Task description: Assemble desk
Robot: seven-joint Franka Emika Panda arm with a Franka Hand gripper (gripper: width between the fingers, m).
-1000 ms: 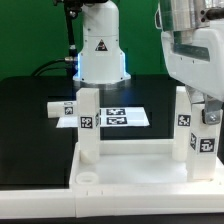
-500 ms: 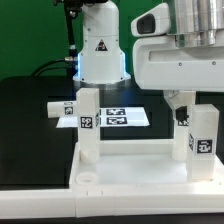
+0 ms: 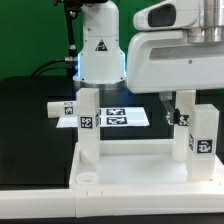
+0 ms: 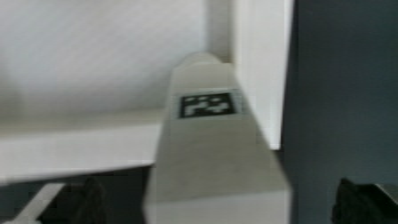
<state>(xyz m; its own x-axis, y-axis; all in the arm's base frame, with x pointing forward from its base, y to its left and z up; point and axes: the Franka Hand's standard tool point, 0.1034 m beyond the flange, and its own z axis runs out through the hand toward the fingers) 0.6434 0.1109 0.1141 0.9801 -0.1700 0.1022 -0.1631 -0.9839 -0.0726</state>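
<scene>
The gripper is open: in the wrist view two dark fingertips (image 4: 54,205) show well apart on either side of a tagged leg (image 4: 214,150), touching nothing, while in the exterior view the arm's white housing hides them. That desk leg (image 3: 203,140) stands upright on the near corner of the desk top (image 3: 130,175) at the exterior view's right, with another leg (image 3: 181,122) behind it. A third leg (image 3: 88,125) stands at the left, and a loose leg (image 3: 62,109) lies by the marker board (image 3: 120,117). To do this step well, the arm probably should descend centred over the leg, fingers square to its flat faces. The kit is white plastic; each leg bears black-and-white square tags.
</scene>
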